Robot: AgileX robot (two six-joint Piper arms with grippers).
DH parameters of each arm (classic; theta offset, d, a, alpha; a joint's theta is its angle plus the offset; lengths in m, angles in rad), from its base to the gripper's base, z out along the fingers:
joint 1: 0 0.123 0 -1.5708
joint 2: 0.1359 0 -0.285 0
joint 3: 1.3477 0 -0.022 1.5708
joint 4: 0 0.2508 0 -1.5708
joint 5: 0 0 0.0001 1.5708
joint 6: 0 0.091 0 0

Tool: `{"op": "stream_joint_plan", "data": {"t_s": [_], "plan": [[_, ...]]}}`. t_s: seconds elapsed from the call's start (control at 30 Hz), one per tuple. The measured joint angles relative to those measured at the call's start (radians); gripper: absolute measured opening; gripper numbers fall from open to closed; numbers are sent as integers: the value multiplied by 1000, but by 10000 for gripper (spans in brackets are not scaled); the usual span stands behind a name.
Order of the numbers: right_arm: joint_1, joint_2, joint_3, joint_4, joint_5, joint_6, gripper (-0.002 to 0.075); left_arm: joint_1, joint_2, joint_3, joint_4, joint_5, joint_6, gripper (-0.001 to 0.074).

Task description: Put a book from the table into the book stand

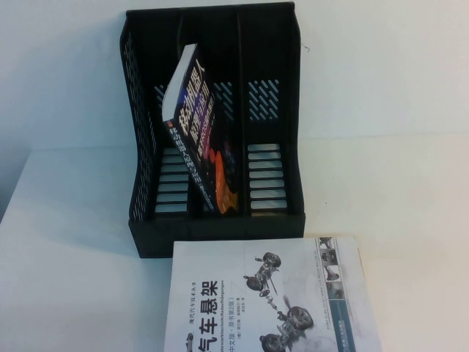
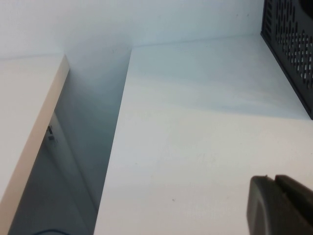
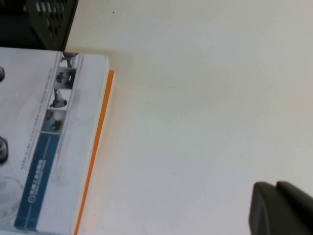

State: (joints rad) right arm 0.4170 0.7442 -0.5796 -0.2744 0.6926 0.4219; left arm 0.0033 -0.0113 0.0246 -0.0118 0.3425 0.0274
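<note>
**Black book in the rack, both arms back**

White-covered book [image 1: 275, 297] with grey suspension drawings lies nearest the camera, flat on the tabletop [image 1: 66, 242], its far edge just in front of the book stand [image 1: 212, 117]. Not the task item; leave it.

Tabletop: plain white, large. The left wrist view shows its edge and a gap beside it.

Book stand: black, three upright slots, mesh sides, open front facing the camera. Left and right slots look empty.

The book [image 1: 198, 132], black cover with a white title and orange blobs, sits in the middle slot. It is tilted, top corner leaning left over the divider, bottom edge on the slotted base. Placement looks done or nearly done.

Left claw [image 2: 281, 205]: only a dark tip shows in its wrist view, above bare tabletop, the stand's mesh side well apart. It is pressed together.

Right claw [image 3: 281, 208]: same, a dark tip over bare tabletop near the white book's orange spine edge. It is pressed together too. Neither claw shows in the high view.

Doing it well, as I judge: keep both arms clear of the stand. If the lean matters, nudge the top corner right, gently, so the light rack does not slide or tip.
</note>
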Motion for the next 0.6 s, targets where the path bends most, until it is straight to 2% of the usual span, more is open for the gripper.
{"op": "stream_joint_plan", "data": {"t_s": [0.2, 0.33, 0.5, 0.6], "plan": [[-2, -61, 110, -2, -50, 20, -2, 0, 0, 0, 0, 0, 0, -3], [-39, -185, 234, -2, -160, 72, -2, 0, 0, 0, 0, 0, 0, -3], [-138, -405, 370, -2, -299, 77, -2, 0, 0, 0, 0, 0, 0, -3], [-229, -537, 426, -2, -320, 12, -2, 0, 0, 0, 0, 0, 0, -3]]}}
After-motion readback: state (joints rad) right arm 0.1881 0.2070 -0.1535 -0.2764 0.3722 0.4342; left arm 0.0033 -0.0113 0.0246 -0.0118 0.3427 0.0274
